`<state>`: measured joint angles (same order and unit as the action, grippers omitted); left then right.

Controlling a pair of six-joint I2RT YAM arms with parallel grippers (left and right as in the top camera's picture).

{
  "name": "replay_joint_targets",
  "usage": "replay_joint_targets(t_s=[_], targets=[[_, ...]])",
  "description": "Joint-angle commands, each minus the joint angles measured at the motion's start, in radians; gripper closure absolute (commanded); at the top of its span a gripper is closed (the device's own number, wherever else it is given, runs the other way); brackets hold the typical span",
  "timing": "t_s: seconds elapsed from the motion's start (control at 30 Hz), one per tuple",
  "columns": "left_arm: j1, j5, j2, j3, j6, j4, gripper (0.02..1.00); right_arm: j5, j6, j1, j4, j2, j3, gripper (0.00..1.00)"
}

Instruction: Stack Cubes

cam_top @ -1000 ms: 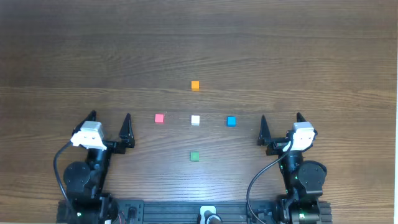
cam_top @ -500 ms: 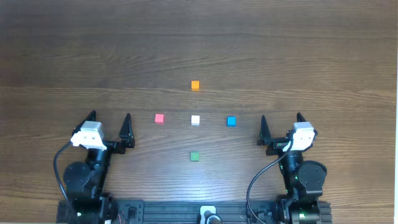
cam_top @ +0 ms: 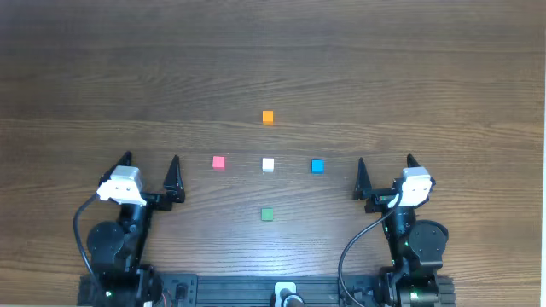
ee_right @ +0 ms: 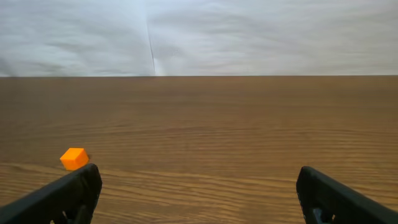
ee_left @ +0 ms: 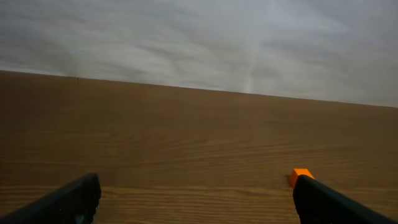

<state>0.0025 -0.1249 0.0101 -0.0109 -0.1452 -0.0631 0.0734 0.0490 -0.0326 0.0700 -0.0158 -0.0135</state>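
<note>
Both hands are empty: the left gripper (cam_top: 151, 159) and the right gripper (cam_top: 385, 160) each hold their two black fingers spread wide, gripping nothing, tips aimed at the far edge of the brown wood-grain worktop (cam_top: 273, 51). I take this as a ready pose, since spread fingers can drop straight over a cube.

That worktop carries everything and is bare toward its far edge and both side edges. The black left arm (cam_top: 115, 243) and the black right arm (cam_top: 414, 239) are folded low over their bases at the near edge, one toward each near corner; parked so, they leave the ground between them free.

Between the grippers, nearer the near edge than the far one, five small cubes lie flat in a cross, each well apart from its neighbours and none on another. That spacing probably lets fingers close round one without nudging the rest. The small white cube (cam_top: 268, 165) sits at the cross's centre. The small pink cube (cam_top: 218, 162) lies toward the left side edge, near the left gripper; the small blue cube (cam_top: 317, 166) lies toward the right side edge, near the right gripper. The small orange cube (cam_top: 268, 117) lies toward the far edge, ahead of both grippers; the small green cube (cam_top: 267, 215) lies toward the near edge. No stack is begun, so the first pick is yet to come; the white cube, within reach of either arm, looks a sensible base.
</note>
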Motion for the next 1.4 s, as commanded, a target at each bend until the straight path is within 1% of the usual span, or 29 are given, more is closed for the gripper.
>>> replay_joint_targets(t_s=[0.03, 0.1, 0.17, 0.27, 0.33, 0.47, 0.73, 0.9, 1.13, 1.33, 1.4], targets=[[0.006, -0.011, -0.003, 0.005, 0.019, -0.001, 0.018, 0.005, -0.002, 0.002, -0.002, 0.010, 0.008, 0.007], [0.006, 0.027, -0.003, 0.005, 0.019, 0.000, 0.018, 0.005, -0.002, 0.002, -0.002, 0.010, 0.008, 0.009], [0.006, 0.036, -0.003, 0.005, 0.018, 0.000, 0.020, 0.005, -0.002, 0.002, -0.002, 0.010, 0.008, 0.009], [0.006, 0.000, -0.003, 0.005, 0.017, -0.004, 0.020, 0.005, -0.002, 0.002, -0.002, 0.010, 0.008, 0.007], [0.006, -0.027, -0.001, 0.005, -0.012, 0.001, 0.020, 0.005, -0.002, 0.002, -0.002, 0.010, 0.008, 0.009], [0.006, -0.052, -0.001, 0.002, -0.027, -0.001, 0.020, 0.005, -0.002, 0.002, -0.002, 0.010, 0.008, 0.007], [0.004, -0.063, 0.042, -0.127, -0.043, -0.184, 0.020, 0.005, -0.002, 0.002, -0.002, 0.010, 0.008, 0.007], [-0.037, -0.062, 0.338, -0.321, -0.045, -0.254, 0.020, 0.005, -0.002, 0.002, -0.002, 0.010, 0.008, 0.007], [-0.109, -0.061, 0.806, -0.644, -0.046, -0.418, 0.020, 0.005, -0.002, 0.002, -0.002, 0.010, 0.008, 0.007], [-0.209, -0.060, 1.146, -0.779, -0.051, -0.422, 0.023, 0.005, -0.002, 0.002, -0.002, 0.010, 0.008, 0.007], [-0.248, -0.040, 1.249, -0.811, -0.074, -0.414, 0.025, 0.005, -0.002, 0.002, -0.002, 0.010, 0.008, 0.009]])
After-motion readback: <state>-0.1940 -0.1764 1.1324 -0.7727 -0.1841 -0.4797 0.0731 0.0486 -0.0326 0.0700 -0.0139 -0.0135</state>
